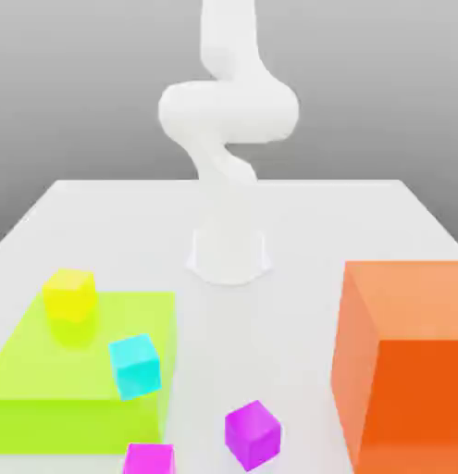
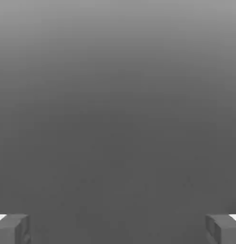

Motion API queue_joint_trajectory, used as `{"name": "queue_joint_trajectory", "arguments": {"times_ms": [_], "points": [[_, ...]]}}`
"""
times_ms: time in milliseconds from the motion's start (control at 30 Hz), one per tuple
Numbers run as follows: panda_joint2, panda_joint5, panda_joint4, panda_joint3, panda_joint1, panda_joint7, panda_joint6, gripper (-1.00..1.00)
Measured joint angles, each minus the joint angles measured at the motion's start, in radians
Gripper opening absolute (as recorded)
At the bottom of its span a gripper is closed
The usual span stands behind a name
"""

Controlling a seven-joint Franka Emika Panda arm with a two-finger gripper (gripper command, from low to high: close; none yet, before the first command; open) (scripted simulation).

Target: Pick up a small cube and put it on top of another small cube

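We see four small cubes around the lime-green block (image 1: 56, 370): a yellow one (image 1: 69, 296) on its top, toward the far left in the exterior view; a cyan one (image 1: 135, 367), turned askew, at its near right corner; a magenta one (image 1: 149, 459), partly cut off, in front; and a purple one (image 1: 253, 435), turned cornerwise, to its right.

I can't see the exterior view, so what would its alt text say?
A white robot arm rises from a pale table, behind four small cubes: yellow, cyan, purple and magenta. A flat lime-green block lies at the exterior view's left, a large orange block at its right.
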Motion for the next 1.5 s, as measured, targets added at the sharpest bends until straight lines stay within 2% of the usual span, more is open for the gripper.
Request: {"name": "queue_joint_trajectory", "arguments": {"times_ms": [300,500,667,833,1000,1033,1267,1433,1500], "points": [[0.331,-0.079,-0.078,0.153,-0.142,0.399,0.141,0.00],[0.551,-0.148,-0.129,0.207,-0.190,0.671,0.231,0.00],[0.726,-0.176,-0.171,0.209,-0.186,0.874,0.307,0.00],[0.896,-0.135,-0.214,0.201,-0.159,1.027,0.395,0.00],[1.076,-0.206,-0.189,0.122,-0.095,1.111,0.530,0.00],[1.101,-0.217,-0.184,0.107,-0.082,1.121,0.550,-1.00],[1.101,-0.218,-0.184,0.107,-0.082,1.122,0.552,-1.00],[0.941,-0.124,-0.216,0.174,-0.129,1.048,0.426,-1.00],[0.879,-0.155,-0.183,0.174,-0.134,0.986,0.375,-1.00]]}}
